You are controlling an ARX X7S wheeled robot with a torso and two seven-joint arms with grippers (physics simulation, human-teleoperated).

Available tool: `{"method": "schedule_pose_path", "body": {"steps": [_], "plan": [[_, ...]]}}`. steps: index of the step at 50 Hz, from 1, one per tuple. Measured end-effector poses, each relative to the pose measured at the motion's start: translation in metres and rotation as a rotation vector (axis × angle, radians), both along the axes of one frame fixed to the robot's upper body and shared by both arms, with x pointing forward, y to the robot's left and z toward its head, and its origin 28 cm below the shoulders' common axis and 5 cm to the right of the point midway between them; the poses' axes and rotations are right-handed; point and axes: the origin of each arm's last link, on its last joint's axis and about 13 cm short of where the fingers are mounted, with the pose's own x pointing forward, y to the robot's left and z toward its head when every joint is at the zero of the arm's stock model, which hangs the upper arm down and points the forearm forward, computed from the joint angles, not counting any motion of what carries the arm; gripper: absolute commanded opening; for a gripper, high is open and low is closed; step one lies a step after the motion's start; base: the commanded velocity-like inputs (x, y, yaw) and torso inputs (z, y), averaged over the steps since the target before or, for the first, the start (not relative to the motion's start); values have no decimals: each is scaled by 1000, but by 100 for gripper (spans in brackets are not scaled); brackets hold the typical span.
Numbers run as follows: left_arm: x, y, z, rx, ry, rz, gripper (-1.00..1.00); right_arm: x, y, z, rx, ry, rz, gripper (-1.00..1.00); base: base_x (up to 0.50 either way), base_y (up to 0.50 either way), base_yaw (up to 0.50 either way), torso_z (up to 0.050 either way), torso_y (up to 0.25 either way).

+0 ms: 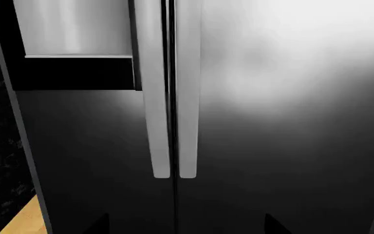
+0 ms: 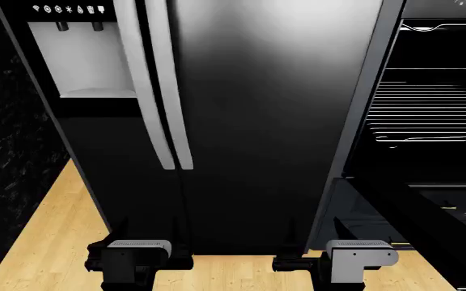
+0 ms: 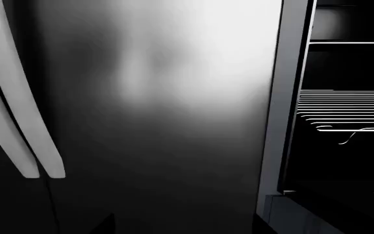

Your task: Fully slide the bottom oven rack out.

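1. The bottom oven rack (image 2: pixel 427 112) is sitting inside the oven (image 2: pixel 439 200), right of the fridge (image 2: pixel 257 121).
2. Both arms are waiting low before the fridge; can't tell either gripper's state.

Only two parts of the robot show, both low in the head view. The left arm (image 2: pixel 136 260), at about seven o'clock, is a matte black body capped by a light grey, rounded rectangular cover, with a short black stub jutting sideways. The right arm (image 2: pixel 354 259), at about five o'clock, matches it: black housing, a pale grey boxy cover with a rounded outer corner, and a black stub on its inner side
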Motion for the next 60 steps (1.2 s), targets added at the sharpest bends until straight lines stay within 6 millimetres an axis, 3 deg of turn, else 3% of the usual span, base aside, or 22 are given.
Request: {"method": "schedule_pose_path", "body": {"steps": [7,24,30,35,44,51,60], "plan": [[0,0,0,2,0,4,100,0,0,0,0,-5,-1,100,0,0,0,0,0],[-1,1,0,6,-2,9,100,-1,1,1,-5,-21,0,100,0,0,0,44,0],[0,3,7,-14,20,23,100,-3,0,10,-11,-16,0,100,0,0,0,0,0],[5,9,31,-24,42,39,100,-5,-4,35,-28,-20,9,100,0,0,0,0,0],[5,24,95,-30,78,42,100,-14,-20,100,-56,-47,28,100,0,0,0,0,0],[-7,41,148,-70,67,68,100,-23,-41,153,-48,-135,-17,100,0,0,0,0,0],[-32,46,197,-30,24,57,100,-45,-49,208,-160,-278,54,100,0,0,0,0,0]]}}
